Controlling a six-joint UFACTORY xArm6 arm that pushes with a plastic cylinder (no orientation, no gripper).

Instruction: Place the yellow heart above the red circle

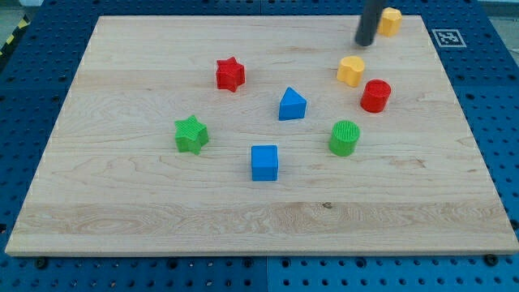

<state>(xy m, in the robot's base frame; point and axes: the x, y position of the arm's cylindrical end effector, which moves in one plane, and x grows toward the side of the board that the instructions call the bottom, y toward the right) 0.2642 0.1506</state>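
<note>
The yellow heart (350,70) lies on the wooden board (146,203) at the upper right. It sits just above and left of the red circle (375,96), almost touching it. My tip (364,42) is above the heart, a short gap away, and left of a second yellow block (390,20) near the board's top edge. The rod comes in from the view's top.
A red star (230,74) is at upper middle, a blue triangle-like block (292,105) at centre, a green circle (344,138) below the red circle, a green star (191,135) at left, and a blue cube (264,162) at lower middle.
</note>
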